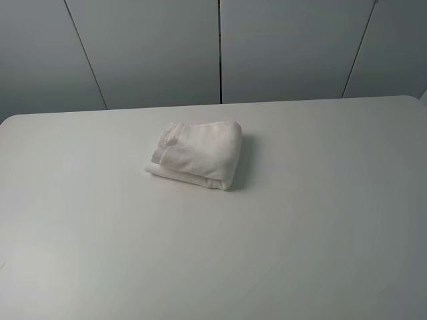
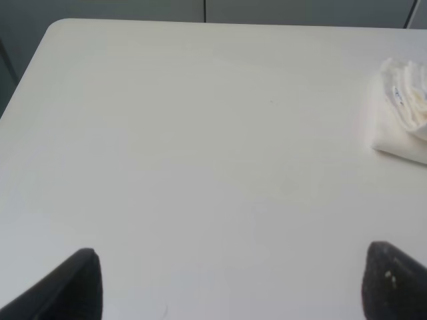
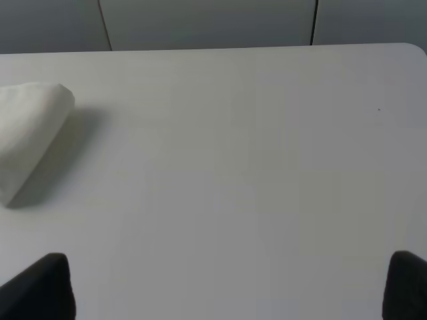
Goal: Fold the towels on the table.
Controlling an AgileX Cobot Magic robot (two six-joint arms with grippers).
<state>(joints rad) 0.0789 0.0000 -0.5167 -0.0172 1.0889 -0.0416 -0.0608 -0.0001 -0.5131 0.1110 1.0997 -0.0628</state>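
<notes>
A white terry towel lies folded into a small thick bundle on the white table, a little behind the middle. Its stripe band and small label face left. It also shows at the edge of the left wrist view and of the right wrist view. Neither arm shows in the exterior high view. My left gripper is open and empty over bare table, well apart from the towel. My right gripper is open and empty too, also over bare table away from the towel.
A grey panelled wall stands behind the table's far edge. The table's rounded far corners show in the wrist views.
</notes>
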